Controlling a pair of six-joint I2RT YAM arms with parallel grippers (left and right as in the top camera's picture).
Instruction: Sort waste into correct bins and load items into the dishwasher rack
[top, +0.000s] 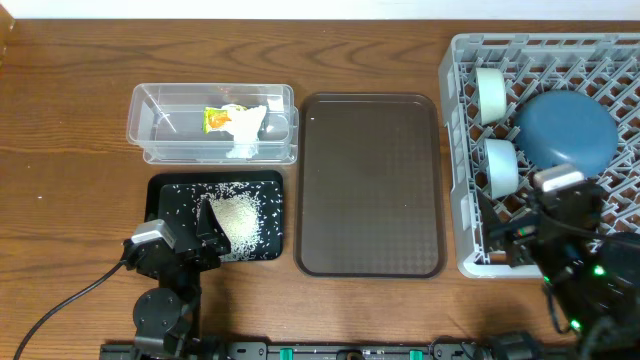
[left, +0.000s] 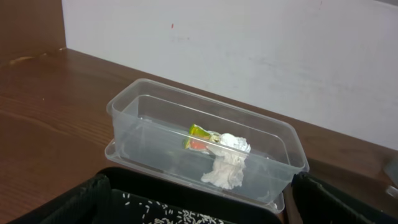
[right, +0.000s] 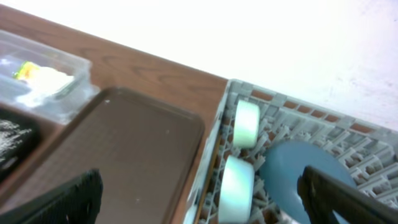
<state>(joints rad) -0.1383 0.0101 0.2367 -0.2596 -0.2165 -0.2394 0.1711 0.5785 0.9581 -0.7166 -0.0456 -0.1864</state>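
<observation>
The clear tub (top: 160, 140) holds the crumpled tissue (top: 243, 132) and the snack wrapper (top: 216, 119); both show in the left wrist view, the tissue (left: 227, 163) beside the wrapper (left: 198, 134). The black tray (top: 165, 200) holds loose rice (top: 238, 220). My left gripper (top: 200, 240) is open and empty over the tray's near edge (left: 199, 211). The grey rack (top: 460, 150) holds the dark blue bowl (top: 563, 130) upside down and two pale bowls on edge (top: 490, 92) (top: 500, 167). My right gripper (top: 530, 225) is open and empty over the rack's near left corner (right: 205, 205). I cannot make out the cup.
The brown serving tray (top: 370, 185) lies bare between the black tray and the rack, and shows in the right wrist view (right: 137, 149). A black cable (top: 60, 305) runs from the left arm across the table front. A white wall stands behind the table.
</observation>
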